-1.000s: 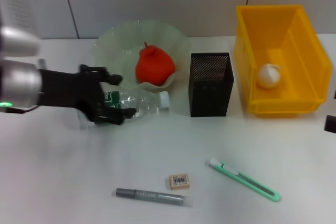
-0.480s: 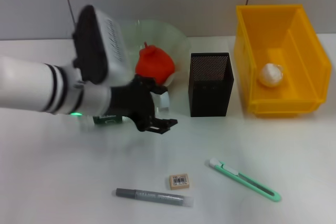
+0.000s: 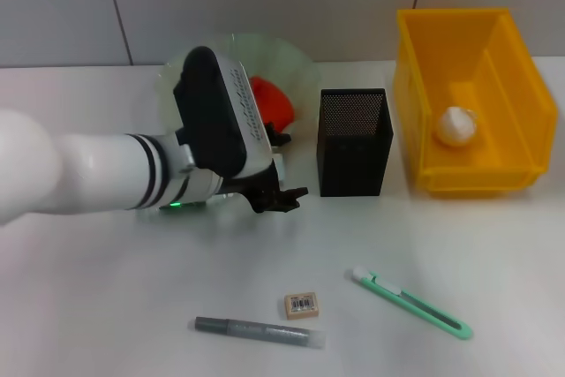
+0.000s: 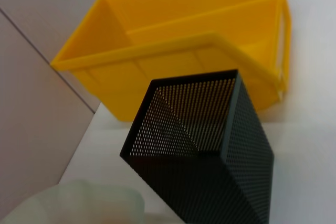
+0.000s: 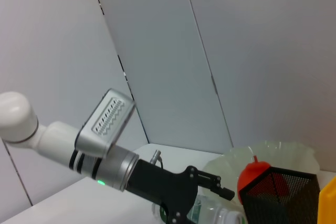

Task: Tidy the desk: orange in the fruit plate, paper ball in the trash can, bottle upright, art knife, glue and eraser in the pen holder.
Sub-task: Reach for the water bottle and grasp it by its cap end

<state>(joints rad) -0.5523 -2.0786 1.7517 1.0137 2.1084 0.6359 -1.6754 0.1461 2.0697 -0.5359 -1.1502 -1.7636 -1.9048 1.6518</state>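
Left gripper is seen low over the desk, just in front of the fruit plate and beside the pen holder. The plastic bottle is mostly hidden under the arm in the head view; in the right wrist view it is seen lying on its side at the black fingers, cap end toward the pen holder. Whether the fingers are pinching it or merely spread around it cannot be told.

The right gripper is not seen; only its camera's view from the far right side is given.

Orange is noted in the fruit plate, paper ball in the yellow trash can. Near the front edge are laid the eraser, the grey glue stick just in front of it, and the green art knife further right, all apart.

Handling judgement: the bottle is judged light, thin-walled and smooth, likely to dent or roll under a hard squeeze. A hold across the body near the label is advised, with moderate pressure, so it can be tipped onto its base.
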